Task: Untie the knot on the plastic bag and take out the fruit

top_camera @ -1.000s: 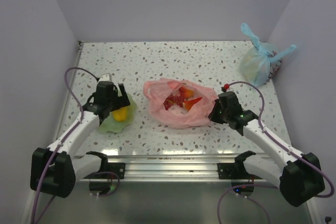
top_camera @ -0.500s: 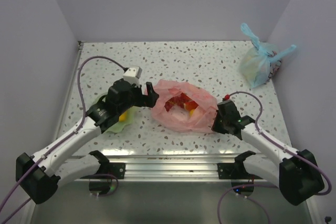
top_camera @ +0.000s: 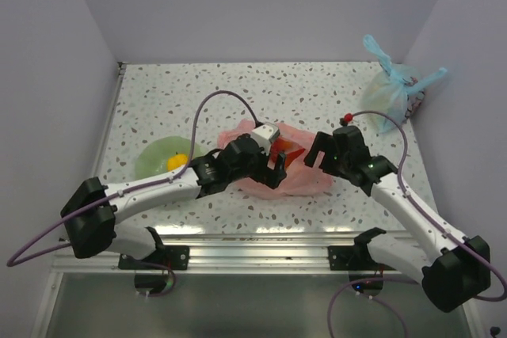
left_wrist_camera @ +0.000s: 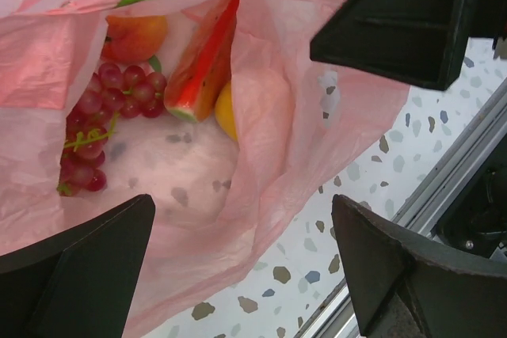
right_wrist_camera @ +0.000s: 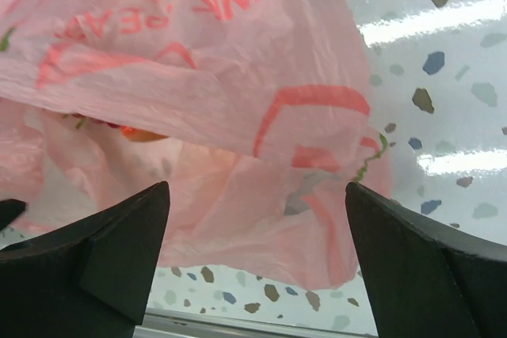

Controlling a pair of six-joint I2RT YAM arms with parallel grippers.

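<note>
The speckled tabletop carries everything. In its middle lies the pink plastic bag, crinkled and translucent with red print, its mouth spread open upward. Both arms reach in over it from the near edge.

A light blue bag with long tied ears stands in the far right corner, well apart from the pink one. A green bowl sits to the left of the pink bag, near it but not touching.

The left tool hangs over the bag's opening with its jaws spread wide and nothing held between them; the left wrist view looks straight down into the bag. The right tool is at the bag's right side, jaws likewise wide apart and empty, with only pink film under them in the right wrist view.

Inside the bag lie a dark red grape cluster, a watermelon slice on its edge beside the grapes, a peach above the grapes, and a yellow piece half hidden behind the slice. A round yellow fruit rests in the bowl.
</note>
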